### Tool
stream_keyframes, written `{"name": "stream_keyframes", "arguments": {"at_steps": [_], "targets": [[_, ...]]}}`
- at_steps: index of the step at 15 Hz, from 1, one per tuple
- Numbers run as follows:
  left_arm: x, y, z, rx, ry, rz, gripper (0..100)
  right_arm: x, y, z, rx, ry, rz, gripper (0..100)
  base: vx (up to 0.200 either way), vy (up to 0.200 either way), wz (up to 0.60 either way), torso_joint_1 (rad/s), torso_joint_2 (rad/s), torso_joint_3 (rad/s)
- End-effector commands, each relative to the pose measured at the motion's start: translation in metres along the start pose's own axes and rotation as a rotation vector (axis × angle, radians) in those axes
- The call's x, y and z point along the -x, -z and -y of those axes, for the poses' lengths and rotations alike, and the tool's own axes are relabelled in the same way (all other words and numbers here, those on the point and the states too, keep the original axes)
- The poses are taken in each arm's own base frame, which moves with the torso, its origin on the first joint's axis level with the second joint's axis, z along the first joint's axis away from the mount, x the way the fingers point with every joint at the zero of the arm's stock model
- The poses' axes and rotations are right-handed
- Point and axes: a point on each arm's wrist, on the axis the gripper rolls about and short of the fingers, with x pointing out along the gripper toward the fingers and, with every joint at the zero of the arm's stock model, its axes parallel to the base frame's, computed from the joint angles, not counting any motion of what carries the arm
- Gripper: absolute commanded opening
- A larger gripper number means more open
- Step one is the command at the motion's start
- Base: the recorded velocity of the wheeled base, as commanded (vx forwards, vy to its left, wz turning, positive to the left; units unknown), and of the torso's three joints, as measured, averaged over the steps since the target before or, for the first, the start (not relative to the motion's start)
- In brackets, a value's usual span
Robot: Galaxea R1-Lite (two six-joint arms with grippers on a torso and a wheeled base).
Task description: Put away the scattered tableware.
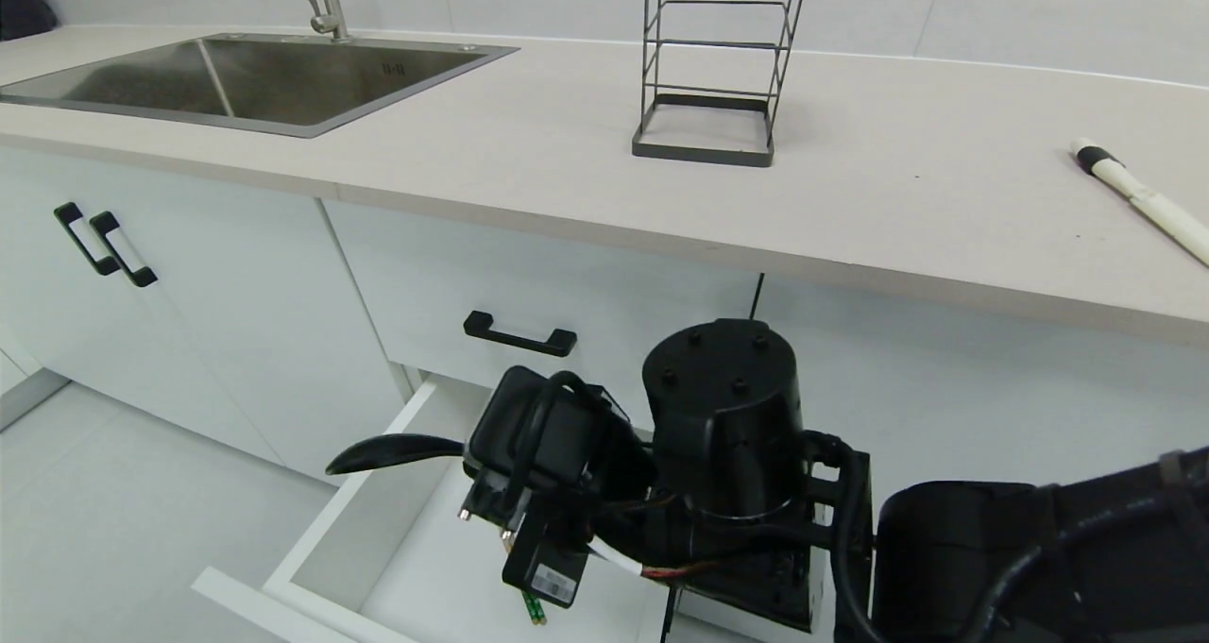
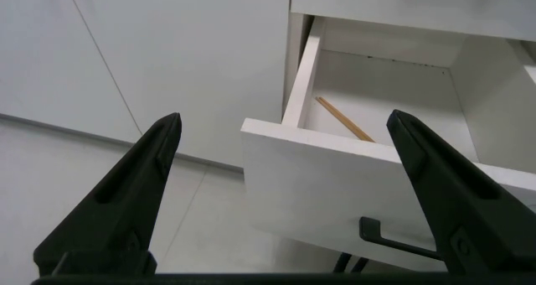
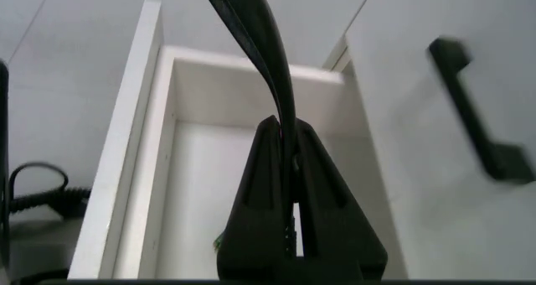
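Evidently mid-stowing, the right gripper (image 3: 285, 134), jaws clamped on the black spoon (image 1: 392, 452), hangs above the open drawer (image 1: 316, 530) and likely needs to lower and release, the left gripper (image 2: 283, 117) holds its jaws wide and empty, and a white utensil (image 1: 1148, 199) lies beyond on the table (image 1: 897, 180).

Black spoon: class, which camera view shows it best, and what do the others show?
Head view: the black spoon sticks out from the right gripper above the open drawer, bowl visible. The right wrist view shows its handle clamped. The left wrist view faces the drawer.
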Motion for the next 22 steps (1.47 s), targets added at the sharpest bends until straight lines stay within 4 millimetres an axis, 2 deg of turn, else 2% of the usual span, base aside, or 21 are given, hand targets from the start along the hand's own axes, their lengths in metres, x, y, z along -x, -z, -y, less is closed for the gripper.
{"name": "stream_keyframes", "arguments": {"at_steps": [1,4,8,9,10,13,22], "targets": [[0.0,0.0,0.0,0.0,-0.001,-0.001,100,-0.009,-0.017,0.002,0.004,-0.013,-0.017,0,0.0,0.0,0.0,0.0,0.0,0.0],[0.0,0.0,0.0,0.0,-0.001,-0.001,100,-0.029,-0.019,0.009,-0.002,-0.008,-0.043,0,0.0,0.0,0.0,0.0,0.0,0.0],[0.0,0.0,0.0,0.0,0.001,-0.001,100,-0.058,0.022,0.006,-0.025,-0.028,-0.163,0,0.0,0.0,0.0,0.0,0.0,0.0],[0.0,0.0,0.0,0.0,-0.001,-0.001,100,-0.059,0.024,0.005,-0.025,-0.03,-0.167,0,0.0,0.0,0.0,0.0,0.0,0.0],[0.0,0.0,0.0,0.0,-0.001,-0.001,100,-0.069,0.039,0.0,-0.023,-0.041,-0.207,0,0.0,0.0,0.0,0.0,0.0,0.0],[0.0,0.0,0.0,0.0,-0.001,-0.001,100,-0.077,0.051,-0.006,-0.025,-0.04,-0.239,0,0.0,0.0,0.0,0.0,0.0,0.0],[0.0,0.0,0.0,0.0,-0.001,-0.001,100,-0.099,0.069,-0.01,-0.017,-0.021,-0.305,0,0.0,0.0,0.0,0.0,0.0,0.0]]}}
